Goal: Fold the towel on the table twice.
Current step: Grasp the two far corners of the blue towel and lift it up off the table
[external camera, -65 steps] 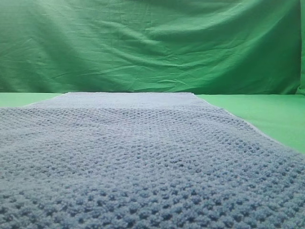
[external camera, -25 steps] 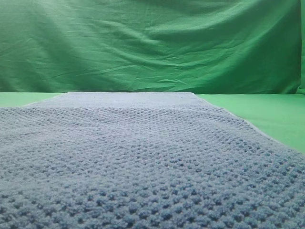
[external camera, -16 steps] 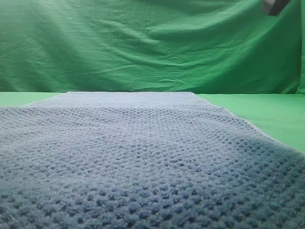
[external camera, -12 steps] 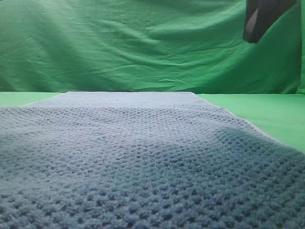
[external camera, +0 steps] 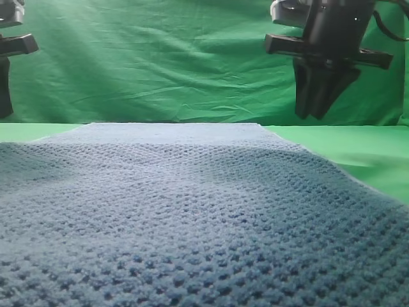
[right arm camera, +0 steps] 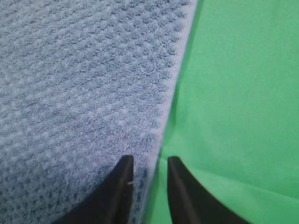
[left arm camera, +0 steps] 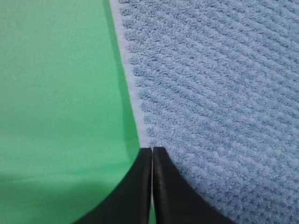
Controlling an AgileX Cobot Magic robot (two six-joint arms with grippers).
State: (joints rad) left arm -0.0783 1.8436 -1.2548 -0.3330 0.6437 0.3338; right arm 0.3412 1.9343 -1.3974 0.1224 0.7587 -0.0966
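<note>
Across the green worktop lies the towel, spread flat and unfolded, its waffle weave filling most of the high view and running back toward the wrinkled green backdrop. Bare worktop shows on either side of it.

Above the towel's right edge hangs the right tool, clear of the cloth. From its wrist camera the two dark fingers stand a little apart, with the towel's pale hem showing in the gap between them; one finger is over cloth, the other over worktop. It grips nothing.

At the left rim of the high view only part of the left tool shows, dark against the backdrop. Its wrist camera looks down on the towel's left edge, and there the two fingers sit pressed together, tips meeting right at the hem, with nothing between them.
</note>
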